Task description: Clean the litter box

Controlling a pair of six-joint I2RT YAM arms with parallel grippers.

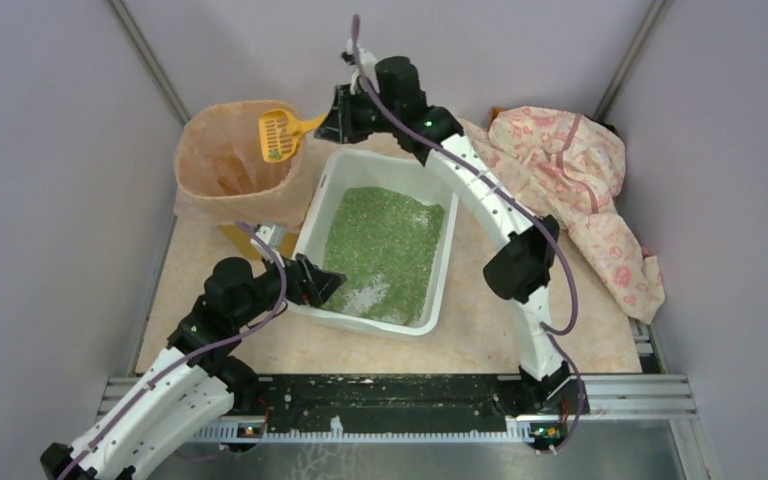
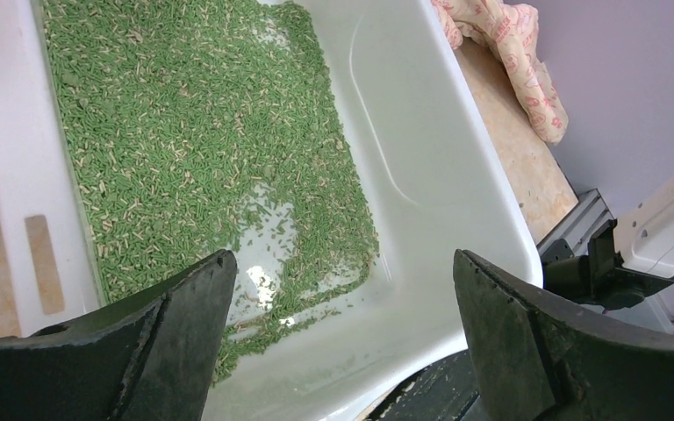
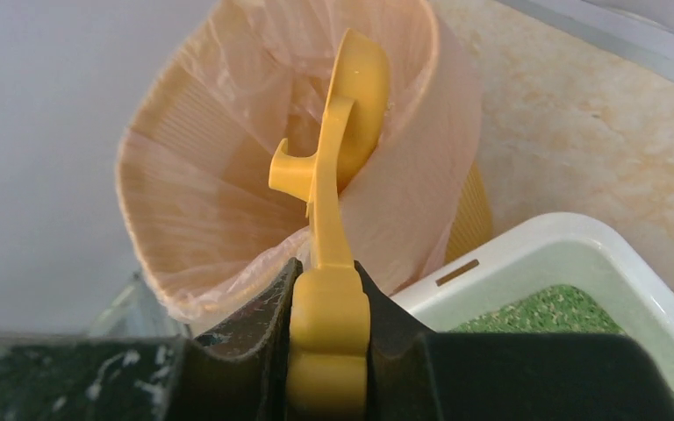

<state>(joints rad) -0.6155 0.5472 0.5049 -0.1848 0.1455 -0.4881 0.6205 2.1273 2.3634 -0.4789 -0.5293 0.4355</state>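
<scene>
The white litter box (image 1: 442, 290) sits mid-table with green litter (image 1: 385, 240) inside; bare white floor shows at its near end. My left gripper (image 1: 318, 280) is open and empty, its jaws wide apart over the box's near left corner; in the left wrist view (image 2: 342, 263) it looks down on the box's wall (image 2: 439, 158). My right gripper (image 1: 345, 112) is shut on the handle of the orange-yellow scoop (image 1: 280, 133). It holds the scoop over the round bin lined with a peach bag (image 1: 222, 160). In the right wrist view the scoop (image 3: 351, 123) is turned on edge above the bin (image 3: 193, 175).
A pink floral cloth (image 1: 580, 170) lies bunched at the back right, beside the box. The bin stands against the box's left far side. A black and metal rail (image 1: 390, 400) runs along the near edge. Grey walls close in on both sides.
</scene>
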